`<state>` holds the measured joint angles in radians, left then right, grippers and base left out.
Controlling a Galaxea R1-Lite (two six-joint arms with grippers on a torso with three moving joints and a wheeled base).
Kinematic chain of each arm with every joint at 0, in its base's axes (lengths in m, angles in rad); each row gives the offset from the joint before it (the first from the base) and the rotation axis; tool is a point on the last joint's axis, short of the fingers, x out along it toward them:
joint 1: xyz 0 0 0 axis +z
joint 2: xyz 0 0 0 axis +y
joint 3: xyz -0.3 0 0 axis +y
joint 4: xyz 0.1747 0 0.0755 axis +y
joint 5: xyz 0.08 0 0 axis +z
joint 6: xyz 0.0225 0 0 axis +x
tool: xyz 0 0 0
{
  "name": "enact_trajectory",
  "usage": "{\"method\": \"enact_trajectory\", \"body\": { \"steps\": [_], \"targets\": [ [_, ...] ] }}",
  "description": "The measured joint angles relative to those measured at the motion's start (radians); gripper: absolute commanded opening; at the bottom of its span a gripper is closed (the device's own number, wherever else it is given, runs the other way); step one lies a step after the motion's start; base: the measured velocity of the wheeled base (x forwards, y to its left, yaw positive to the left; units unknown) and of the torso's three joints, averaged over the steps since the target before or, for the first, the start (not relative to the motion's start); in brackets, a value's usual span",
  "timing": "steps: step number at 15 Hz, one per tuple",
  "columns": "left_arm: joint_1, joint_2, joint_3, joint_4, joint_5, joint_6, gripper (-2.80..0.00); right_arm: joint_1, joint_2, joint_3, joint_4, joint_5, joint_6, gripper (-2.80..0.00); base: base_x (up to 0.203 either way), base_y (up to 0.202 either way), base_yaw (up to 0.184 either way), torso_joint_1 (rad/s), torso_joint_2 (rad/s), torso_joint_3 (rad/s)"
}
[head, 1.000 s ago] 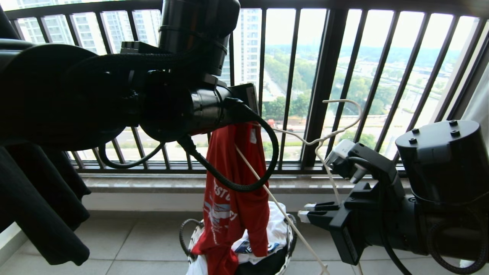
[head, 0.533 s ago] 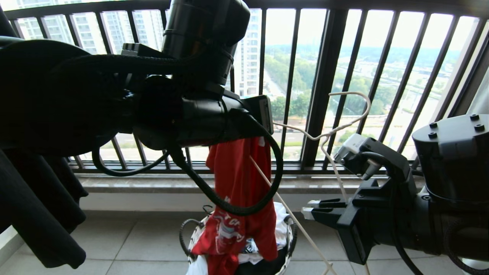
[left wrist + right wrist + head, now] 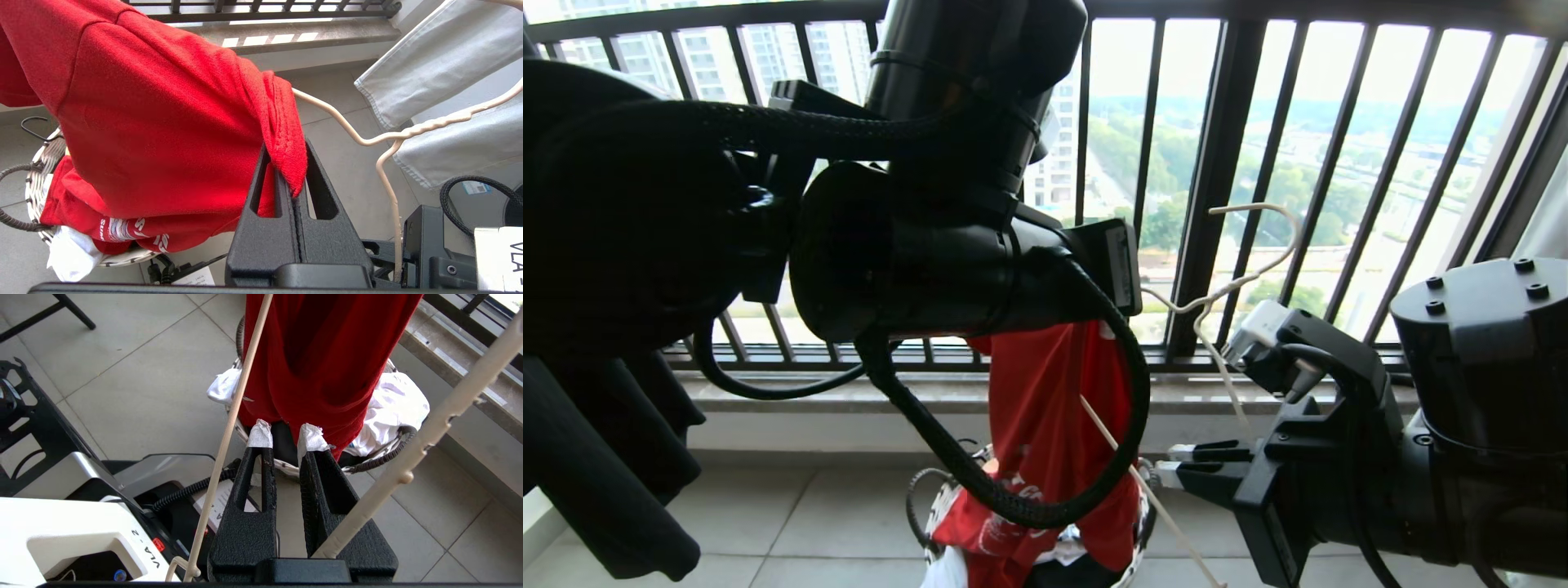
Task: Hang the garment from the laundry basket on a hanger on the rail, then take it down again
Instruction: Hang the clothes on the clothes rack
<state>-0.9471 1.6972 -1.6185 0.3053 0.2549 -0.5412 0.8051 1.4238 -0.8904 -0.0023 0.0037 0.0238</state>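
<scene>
The left gripper (image 3: 295, 179) has its fingers pressed together on a fold of the red garment (image 3: 163, 122), held above the laundry basket (image 3: 39, 163). The garment's lower part rests in the basket, over white laundry (image 3: 388, 412). The right gripper (image 3: 286, 437) sits beside the basket with its tape-tipped fingers slightly apart; the white hanger (image 3: 1241, 282) runs past them, and whether they clamp it cannot be told. A pale grey curtain (image 3: 441, 61) hangs nearby.

A red T-shirt (image 3: 163, 122) with white lettering is hanging from the black left gripper (image 3: 292, 192); beside it a cream-white hanger (image 3: 1241, 278) is showing, below it a white-rimmed basket (image 3: 367, 461).
</scene>
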Motion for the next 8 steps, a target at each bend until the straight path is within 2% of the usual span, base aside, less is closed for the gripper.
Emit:
{"method": "enact_trajectory", "body": {
  "steps": [8],
  "targets": [
    [-0.097,-0.05,0.032,0.007,-0.002,-0.023,-2.8,0.012,0.015,0.003,-0.007,-0.001,0.005,-2.8,0.0,0.0,0.0,0.0,0.0,0.0]
  ]
}}
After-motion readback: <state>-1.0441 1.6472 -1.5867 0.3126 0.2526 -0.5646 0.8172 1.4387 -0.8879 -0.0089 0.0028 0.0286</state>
